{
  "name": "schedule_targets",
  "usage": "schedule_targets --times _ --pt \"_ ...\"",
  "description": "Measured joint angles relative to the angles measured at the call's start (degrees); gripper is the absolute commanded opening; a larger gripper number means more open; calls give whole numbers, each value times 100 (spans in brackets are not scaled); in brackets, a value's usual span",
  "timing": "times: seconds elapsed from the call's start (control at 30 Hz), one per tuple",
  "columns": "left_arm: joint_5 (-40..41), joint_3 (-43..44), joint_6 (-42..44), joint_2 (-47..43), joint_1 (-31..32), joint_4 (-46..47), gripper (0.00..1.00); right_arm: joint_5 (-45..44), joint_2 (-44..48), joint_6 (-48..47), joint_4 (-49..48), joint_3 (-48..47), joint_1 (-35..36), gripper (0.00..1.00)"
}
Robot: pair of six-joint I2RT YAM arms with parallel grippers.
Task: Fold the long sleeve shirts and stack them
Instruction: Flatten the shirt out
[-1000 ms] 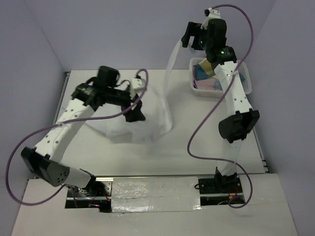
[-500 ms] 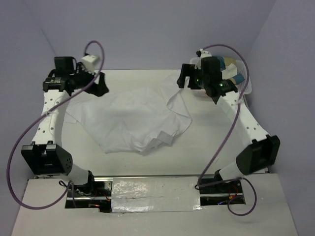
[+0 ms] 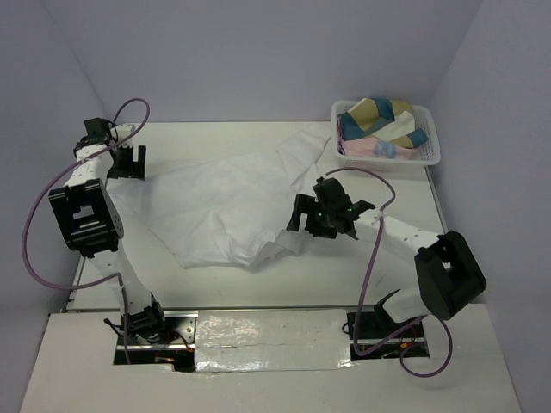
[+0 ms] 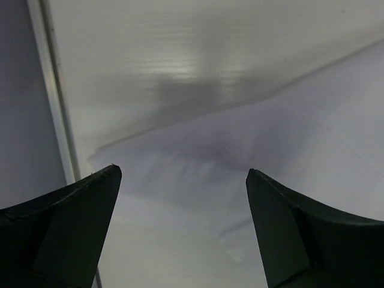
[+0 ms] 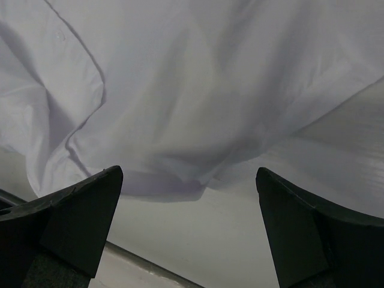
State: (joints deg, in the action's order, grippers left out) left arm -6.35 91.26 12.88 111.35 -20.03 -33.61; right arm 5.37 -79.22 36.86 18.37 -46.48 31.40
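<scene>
One shirt (image 3: 215,202), one basket (image 3: 433,157), two end effectors (image 3: 127,169) (image 3: 312,225).

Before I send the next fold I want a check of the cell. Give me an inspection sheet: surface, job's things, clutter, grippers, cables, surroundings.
Surface: white table, flat.
Job's things: one white long sleeve shirt, spread unfolded and wrinkled mid-table; no folded stack seen.
Clutter: lattice basket at the far right corner, holding folded coloured cloths; a shirt sleeve reaches towards it.
Grippers: left gripper open and empty over the shirt's far left corner; right gripper open and empty over its near right edge.
Cables: a purple cable loops off the left arm and the right arm.
Surroundings: plain lilac walls; nothing else seen.
</scene>
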Motion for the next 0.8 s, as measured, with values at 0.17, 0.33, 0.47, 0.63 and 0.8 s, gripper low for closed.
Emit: schedule_targets --times 0.17,0.33,0.47,0.63,0.8 --pt "199 151 26 485 -133 389 99 472 -505 402 -896 188 92 87" --pt "-286 -505 83 481 -140 533 42 911 -1401 544 -1416 -7 74 40" --pt "-778 -1097 522 212 -118 372 0 1259 -1945 511 -1451 -562 -280 0" --pt "-1296 -1871 1335 -914 -28 -20 0 1154 -2308 48 -828 -1967 -1196 0" --pt "-1932 -2505 2892 -2216 566 -892 41 555 -3158 -929 258 -5058 -1397 78"
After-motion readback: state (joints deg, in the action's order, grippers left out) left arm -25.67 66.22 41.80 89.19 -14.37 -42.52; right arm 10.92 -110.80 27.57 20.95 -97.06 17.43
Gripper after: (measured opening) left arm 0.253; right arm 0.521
